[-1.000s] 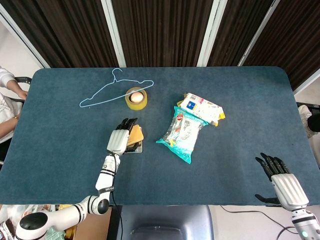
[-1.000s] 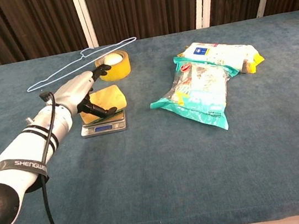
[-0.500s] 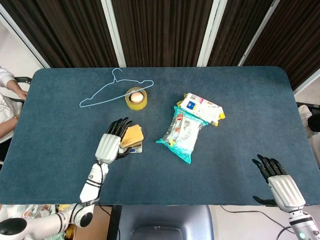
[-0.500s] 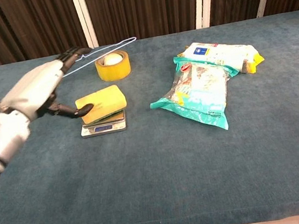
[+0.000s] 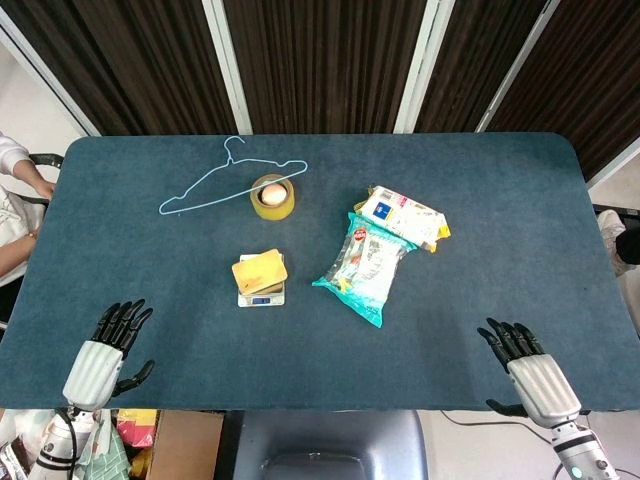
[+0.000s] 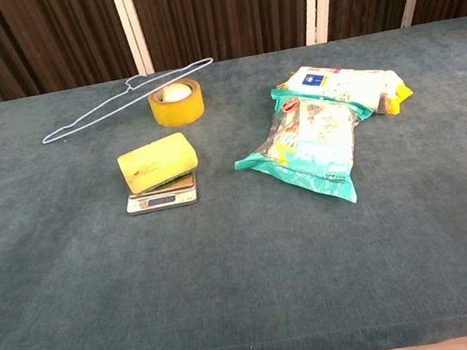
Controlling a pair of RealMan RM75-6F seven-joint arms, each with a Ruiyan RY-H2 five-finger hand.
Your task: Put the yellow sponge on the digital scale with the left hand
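Observation:
The yellow sponge (image 5: 259, 271) (image 6: 158, 161) lies flat on top of the small silver digital scale (image 5: 262, 296) (image 6: 161, 200), left of the table's middle. My left hand (image 5: 103, 350) hangs open at the table's near left edge, far from the sponge, holding nothing. Over at the near right corner my right hand (image 5: 527, 370) is open too, fingers spread. Neither hand shows in the chest view.
A roll of yellow tape (image 5: 271, 195) (image 6: 176, 103) with a white ball in it stands behind the scale, next to a light blue wire hanger (image 5: 225, 182) (image 6: 123, 100). Two plastic snack bags (image 5: 366, 265) (image 5: 404, 216) lie right of the scale. A person's arm (image 5: 22, 175) shows at the left edge.
My left hand let go of the sponge, leaving it on the scale, and pulled back to the table's near left edge. The right hand shifted slightly left.

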